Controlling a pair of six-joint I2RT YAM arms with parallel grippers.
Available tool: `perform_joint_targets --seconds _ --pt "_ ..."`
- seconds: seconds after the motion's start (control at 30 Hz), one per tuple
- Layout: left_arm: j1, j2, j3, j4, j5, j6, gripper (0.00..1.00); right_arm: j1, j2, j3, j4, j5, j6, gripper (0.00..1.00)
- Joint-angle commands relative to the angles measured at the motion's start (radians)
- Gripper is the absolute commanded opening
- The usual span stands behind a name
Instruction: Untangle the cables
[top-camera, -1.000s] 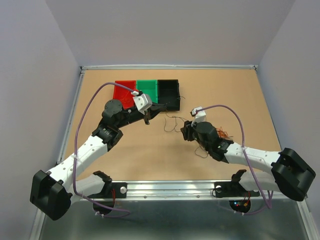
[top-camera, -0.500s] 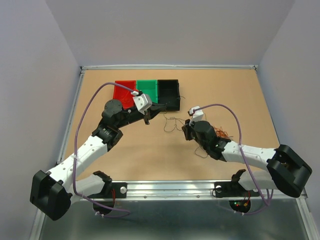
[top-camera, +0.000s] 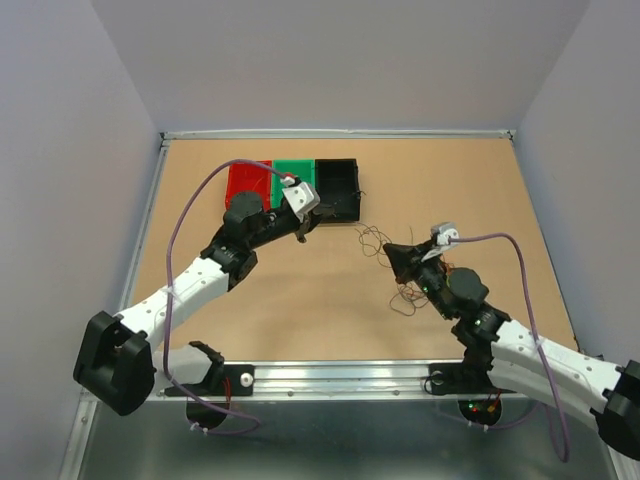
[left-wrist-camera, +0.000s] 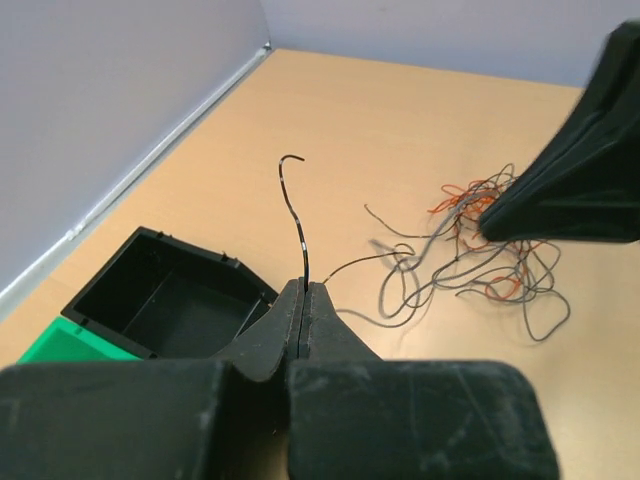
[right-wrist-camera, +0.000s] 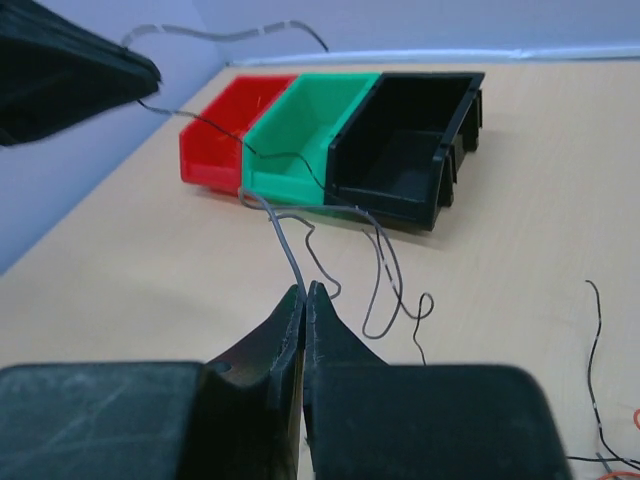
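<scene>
Light-brown table between pale walls carries everything. Left fingers are pressed together on a thin dark wire, which stands up from their tips and ends in a small hook. Right fingers are also closed tight, pinching a thin grey wire that rises from the tips and bends away toward the bins. The two pairs of fingers are well apart, the left pair nearer the bins. Beyond the left fingers, the other cables lie on the table as a loose tangle of grey, dark and orange-red strands; in the left wrist view the tip of the right fingers sits at the edge of that tangle. Near the left fingers stands a black bin. A green bin and a red bin continue the row, side by side, in the far left part of the table.
</scene>
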Motion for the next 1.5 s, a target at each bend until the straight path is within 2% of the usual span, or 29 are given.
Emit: perform_joint_targets --seconds 0.0,0.13,0.27,0.4,0.6,0.67,0.73,0.93,1.03,1.07,1.13,1.17,1.2,1.3,1.4,1.47 --pt "0.002 0.045 0.066 0.028 -0.055 0.039 0.0 0.004 -0.19 -0.09 0.081 0.088 0.039 0.0" --pt "0.001 0.163 0.118 -0.024 -0.096 0.05 0.0 0.004 -0.378 -0.164 0.079 0.151 0.045 0.01" --pt "0.004 0.304 0.263 -0.156 -0.148 0.047 0.0 0.006 -0.517 -0.231 0.073 0.197 0.04 0.0" --pt "0.007 0.423 0.348 -0.257 -0.144 0.045 0.0 0.006 -0.6 -0.257 0.063 0.264 0.039 0.0" --pt "0.017 0.446 0.368 -0.262 -0.203 0.025 0.0 0.004 -0.626 -0.259 0.03 0.35 0.037 0.01" --pt "0.039 0.411 0.34 -0.236 -0.188 0.005 0.0 0.004 -0.613 -0.253 0.021 0.396 0.045 0.01" --pt "0.08 0.337 0.299 -0.161 -0.116 -0.031 0.0 0.004 -0.571 -0.236 0.004 0.477 0.043 0.0" --pt "0.172 0.098 0.155 -0.004 -0.124 -0.12 0.0 0.006 -0.467 -0.191 -0.079 0.706 0.094 0.01" --pt "0.226 -0.034 0.046 0.086 -0.076 -0.16 0.0 0.004 -0.456 -0.193 -0.08 0.746 0.096 0.0" --pt "0.228 -0.065 0.021 0.109 -0.05 -0.157 0.0 0.006 -0.456 -0.193 -0.08 0.748 0.096 0.01" --pt "0.226 -0.146 -0.049 0.19 0.086 -0.142 0.0 0.006 -0.449 -0.193 -0.08 0.743 0.088 0.01" --pt "0.22 -0.166 -0.062 0.206 0.199 -0.134 0.0 0.006 -0.438 -0.191 -0.079 0.731 0.085 0.01" --pt "0.211 -0.181 -0.072 0.217 0.233 -0.128 0.0 0.006 -0.43 -0.188 -0.077 0.716 0.08 0.01" --pt "0.17 -0.221 -0.085 0.214 0.292 -0.099 0.0 0.006 -0.386 -0.181 -0.027 0.596 0.031 0.01" --pt "0.156 -0.225 -0.088 0.211 0.335 -0.09 0.0 0.006 -0.318 -0.175 0.049 0.548 0.002 0.0" --pt "0.151 -0.231 -0.086 0.209 0.361 -0.093 0.0 0.006 -0.208 -0.144 0.076 0.524 -0.01 0.01"
